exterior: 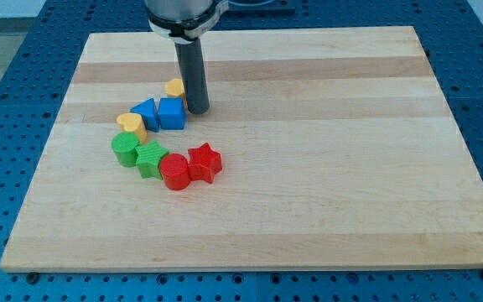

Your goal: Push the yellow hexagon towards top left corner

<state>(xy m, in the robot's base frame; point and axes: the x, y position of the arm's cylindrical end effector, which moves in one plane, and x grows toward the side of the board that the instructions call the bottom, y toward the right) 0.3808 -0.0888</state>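
While the dark rod hangs from the view's top, these lines run from my tip outward.

Tip: my tip (197, 109) rests on the pale wooden board (309, 168), just beside the yellow hexagon block on its right side; I cannot tell if they touch.
Jaws: this rig has none, only the bare rod, so nothing is spread or pinched.
Yellow hexagon block (174, 87): small, partly hidden by the rod, upper left part of the board, at the top end of the cluster.
Blue cube (171, 112): just below the hexagon, close to my tip's left.
Blue triangular block (145, 114): touching the cube's left side.
Yellow heart-shaped block (130, 126): just left of and below the triangle.
Green blocks: a round one (125, 150) and a star-like one (151, 158), side by side.
Red blocks: a cylinder (174, 171) and a star (205, 162), touching, at the lower end.
Open room: bare wood lies between the hexagon and the top left corner; the board's right half is open too.
Edges: all blocks sit well apart from every edge.
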